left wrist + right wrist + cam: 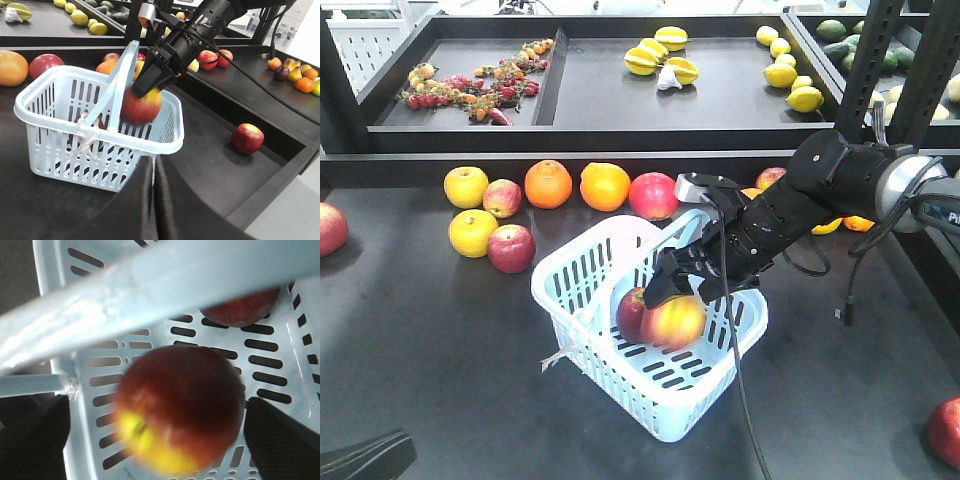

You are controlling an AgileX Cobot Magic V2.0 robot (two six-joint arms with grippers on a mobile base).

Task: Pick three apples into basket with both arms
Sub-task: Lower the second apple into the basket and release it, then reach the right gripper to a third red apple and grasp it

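Just below the right gripper [672, 292], whose jaws look parted beside it, the blushed apple [672, 322] sits on the basket [582, 272] floor beside another apple [632, 312]; left jaws closed.

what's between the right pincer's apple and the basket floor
Nothing lies under the blushed apple except the slotted basket floor, seen in the right wrist view. A second apple rests off to the side, not underneath.

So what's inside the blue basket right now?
One dark red apple lies on the basket floor. A second, yellow-blushed apple is just beside it, between the right gripper jaws. The arm and handles cover part of the floor.
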